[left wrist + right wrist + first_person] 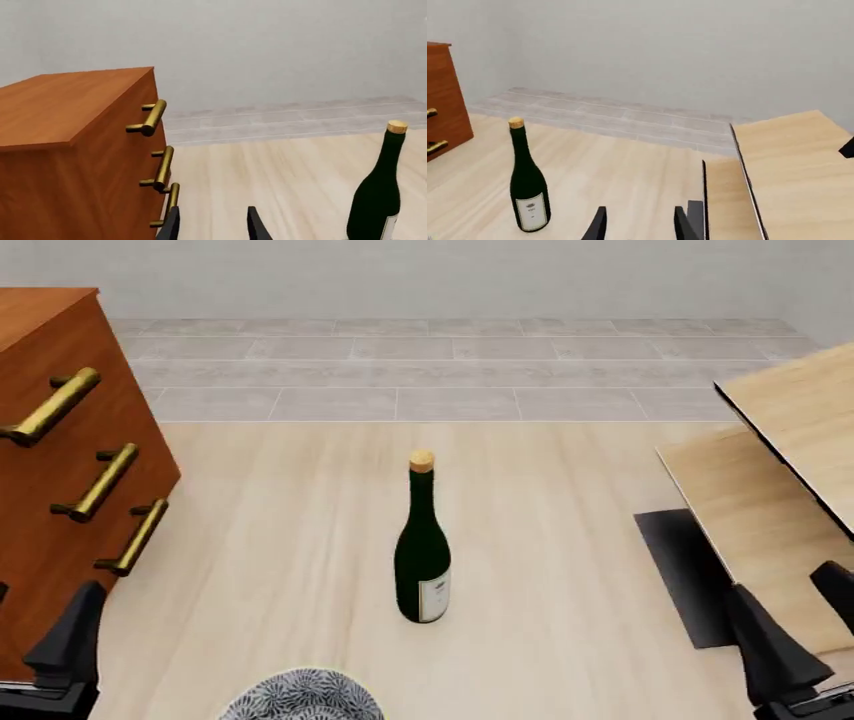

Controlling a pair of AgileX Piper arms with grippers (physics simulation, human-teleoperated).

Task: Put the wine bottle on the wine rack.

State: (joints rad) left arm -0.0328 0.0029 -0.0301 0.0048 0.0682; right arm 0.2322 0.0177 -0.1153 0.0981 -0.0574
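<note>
I see the wine bottle point(423, 552) standing upright mid-table, well apart from both my grippers and farther out than either. My left gripper point(67, 640) sits at the near left, just beside the reddish cabinet point(54, 500), fingers parted with nothing between them. My right gripper point(801, 635) is at the near right, jaws spread and empty, close against the wine rack point(787, 470). The bottle lies between the two, left of the rack's black base.
</note>
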